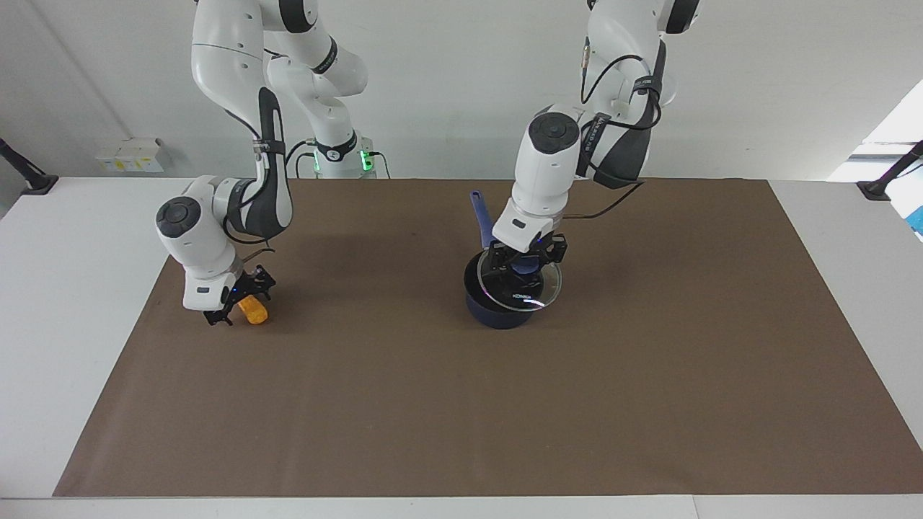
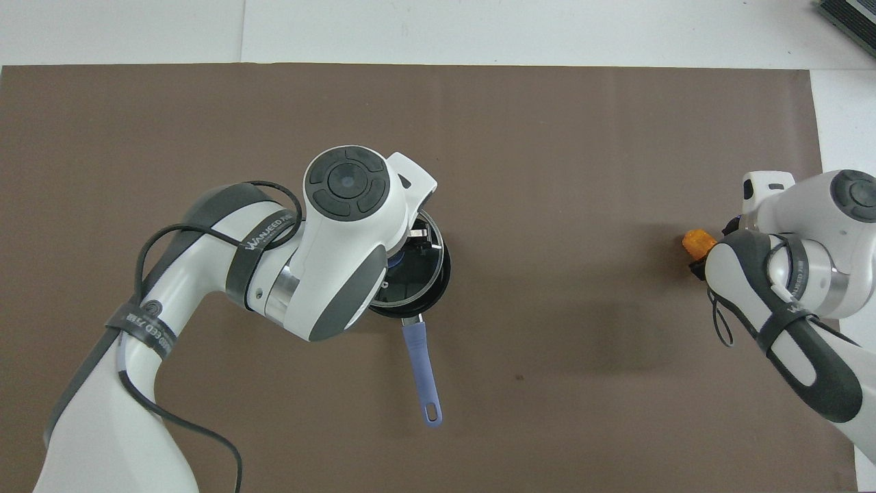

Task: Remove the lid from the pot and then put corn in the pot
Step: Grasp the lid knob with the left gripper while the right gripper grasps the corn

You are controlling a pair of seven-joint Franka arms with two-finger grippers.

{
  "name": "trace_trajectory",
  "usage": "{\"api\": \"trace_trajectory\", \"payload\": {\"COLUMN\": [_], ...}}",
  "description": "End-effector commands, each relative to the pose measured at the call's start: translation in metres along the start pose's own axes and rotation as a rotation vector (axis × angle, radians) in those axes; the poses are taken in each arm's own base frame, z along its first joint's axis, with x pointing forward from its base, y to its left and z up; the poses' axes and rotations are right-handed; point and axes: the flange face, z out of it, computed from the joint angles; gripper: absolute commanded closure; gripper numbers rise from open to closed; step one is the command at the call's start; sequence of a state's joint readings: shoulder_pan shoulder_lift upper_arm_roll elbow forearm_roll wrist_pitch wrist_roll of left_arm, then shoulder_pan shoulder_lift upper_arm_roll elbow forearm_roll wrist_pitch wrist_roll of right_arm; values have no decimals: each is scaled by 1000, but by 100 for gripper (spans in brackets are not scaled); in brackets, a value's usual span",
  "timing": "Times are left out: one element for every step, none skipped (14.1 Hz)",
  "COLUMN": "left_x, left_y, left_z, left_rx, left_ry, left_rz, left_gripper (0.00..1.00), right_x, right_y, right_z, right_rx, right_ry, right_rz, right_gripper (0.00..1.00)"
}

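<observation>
Both of my claws are at work on the brown mat (image 1: 649,375). My left gripper (image 1: 525,258) is clamped on the blue knob of the lid (image 1: 520,285), and the glass disc hangs tilted just above the pot (image 1: 487,306), its rim lifted clear on the side toward my right arm's end of the table, so that part of the black inside shows beneath it. From the overhead view my left wrist covers most of the lid (image 2: 419,263); only an arc of its metal rim and some glass peek out beside it. The pot (image 2: 438,291) stands on the mat about midway between the two ends of the table, its long blue handle (image 2: 421,373) pointing toward my own edge of the table.

My right gripper (image 1: 234,303) is down at the mat toward my right arm's end of the table, its fingers spread around the corn (image 1: 253,309). The cob lies flat on the mat, one end sticking out from under the fingers, and I cannot tell whether they press on it. In the overhead view only an orange tip of the corn (image 2: 698,242) shows beside my right wrist. Corn and pot are well apart.
</observation>
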State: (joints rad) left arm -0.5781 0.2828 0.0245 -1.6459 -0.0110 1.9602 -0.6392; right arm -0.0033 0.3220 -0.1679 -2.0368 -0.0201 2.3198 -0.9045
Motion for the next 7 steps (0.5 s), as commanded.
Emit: {"api": "trace_trajectory", "payload": {"left_x": [15,19,30,37,48,58,66], "left_y": [-31,-39,-56,-67,-87,-107,-127], "left_z": [-13,-13,-11,-11,-9,-7,-4], "left_rx": [16,17,25,37,39,41,44], "left_ry": [7,6,7,16,17,15,10], "left_rz": [-43,-55,-76,-72,-68,-57,-42], "left_gripper": [100,100,100,100,100,100,100], "right_x": [-2,-2,-2,-3,-4,-1,1], "right_y": [-2,-2,-3,-4,-4,-5,-3], "right_z": [-2,-2,-2,-2,-3,-5,-13], "right_rx": [8,10,17,31,45,54,57], "right_ry": [8,6,1,-10,-24,-35,-39], "right_rz": [-3,1,13,48,100,129,146], "right_gripper": [58,70,85,100,100,100,100]}}
